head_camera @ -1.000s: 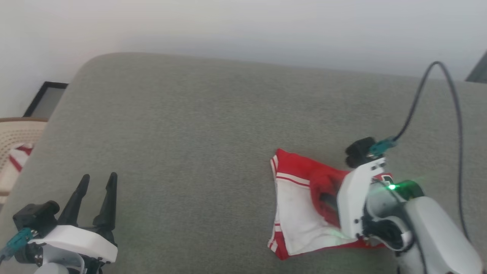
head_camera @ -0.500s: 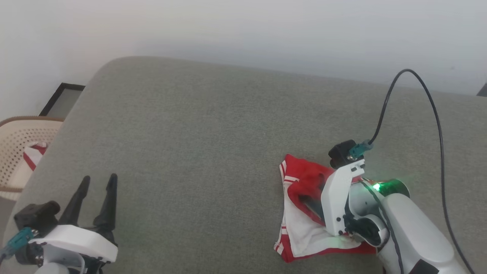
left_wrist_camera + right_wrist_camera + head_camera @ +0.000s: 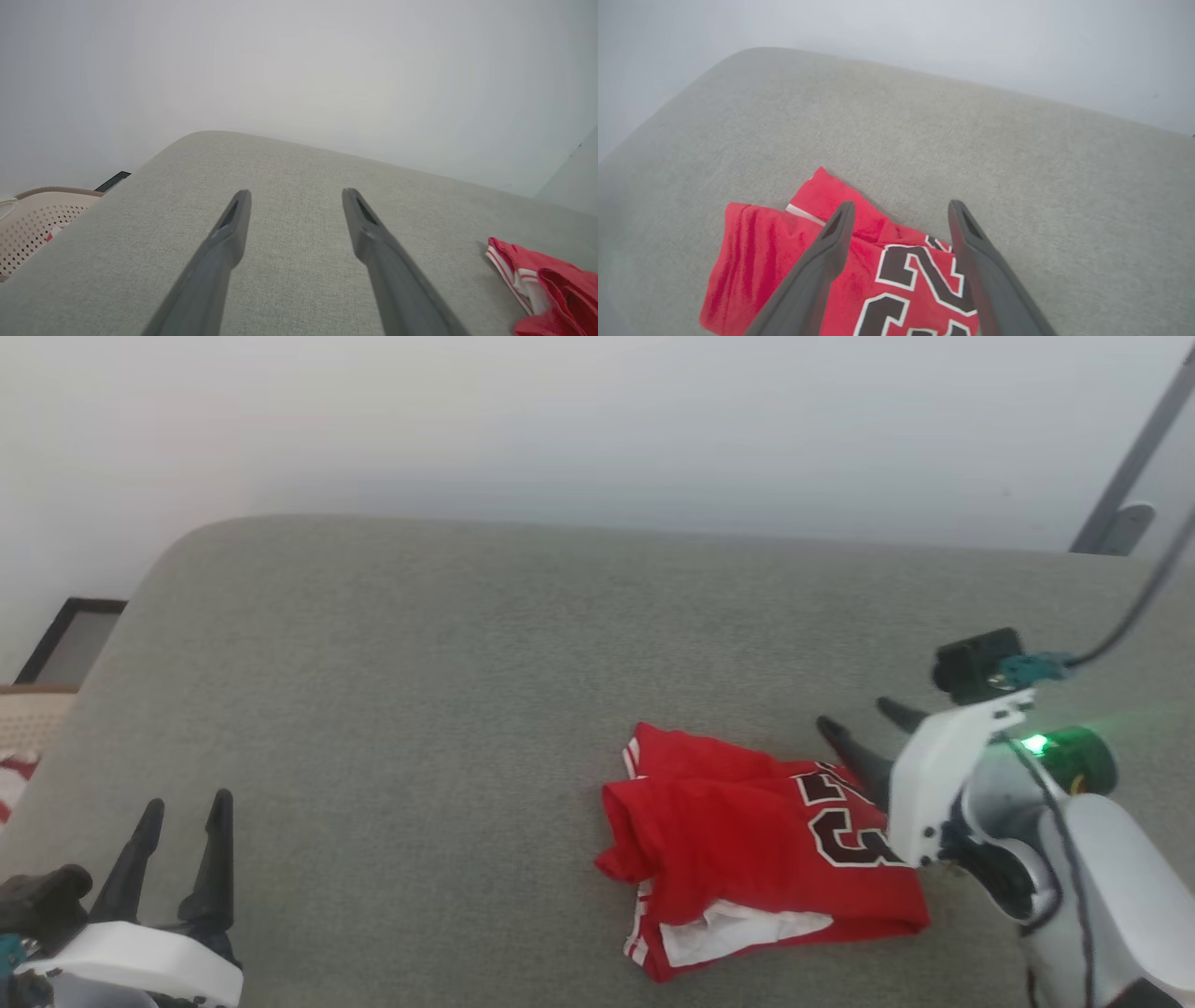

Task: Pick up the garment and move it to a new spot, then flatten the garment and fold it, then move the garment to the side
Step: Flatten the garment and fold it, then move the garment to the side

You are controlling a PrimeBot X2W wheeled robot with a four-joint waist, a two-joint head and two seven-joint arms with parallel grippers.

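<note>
Cushion (image 3: 420,663) bare left of and behind shirt (image 3: 747,831), free passage there. Right gripper (image 3: 856,713) hangs over shirt's right edge. Basket (image 3: 37,214) far left of shirt, off cushion.

A loosely folded red garment (image 3: 728,831) lies at four o'clock on the grey fabric-covered surface (image 3: 420,691), numerals facing up.

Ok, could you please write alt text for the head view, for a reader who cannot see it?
A folded red shirt with dark numbers lies on a grey cushion. The right gripper hangs open over its right edge, not gripping it; the left gripper is open at the lower left, apart from it.
</note>
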